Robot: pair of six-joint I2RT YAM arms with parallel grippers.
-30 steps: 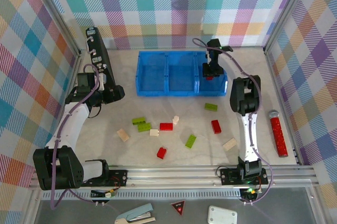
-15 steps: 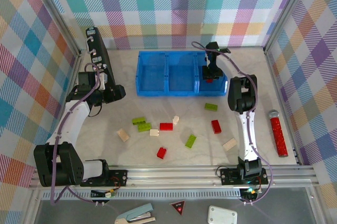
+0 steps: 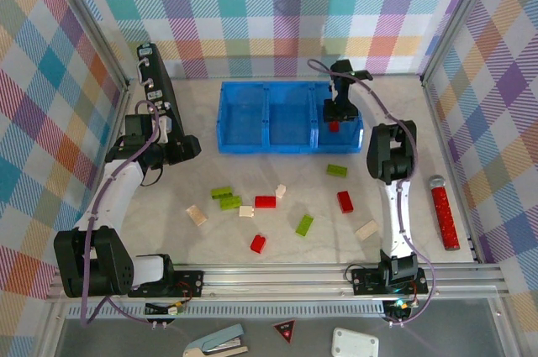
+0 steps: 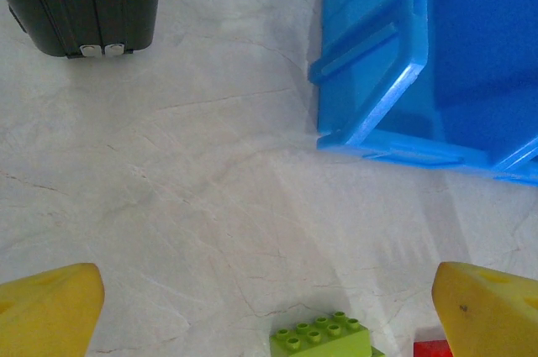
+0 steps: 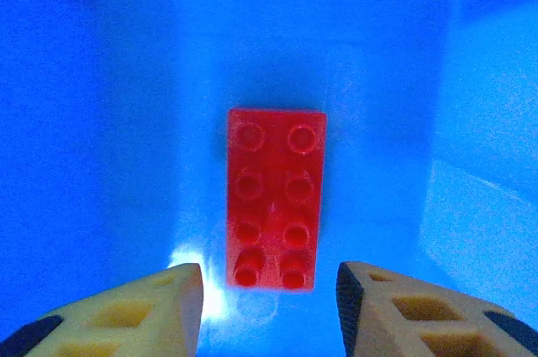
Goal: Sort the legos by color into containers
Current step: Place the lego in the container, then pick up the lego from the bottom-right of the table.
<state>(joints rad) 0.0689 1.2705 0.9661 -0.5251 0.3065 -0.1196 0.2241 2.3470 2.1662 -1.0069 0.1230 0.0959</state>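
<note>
Red brick (image 5: 276,206) lies flat in the tray's (image 3: 267,146) right compartment, free below the right arm's (image 3: 388,154) narrowly parted jaws, long axis pointing away from them. The left arm's (image 3: 118,189) jaws gape wide over the tabletop (image 4: 168,164), nothing between them.

Black upright device (image 3: 155,88) at back left of the table (image 3: 168,239), standing close to the left plaid wall (image 3: 50,80). Seen from the left wrist: dark ribbed body, two small silver tabs at its lower edge, resting on the pale marbled top. Red glittery cylinder (image 3: 443,212) lying flat near the right wall, silver cap toward the back. Aluminium rail (image 3: 277,275) along the near edge. On the grey ledge (image 3: 471,332) below it, left to right: pale stapler (image 3: 217,342), small red triangle (image 3: 284,331), white rounded box (image 3: 354,343).
</note>
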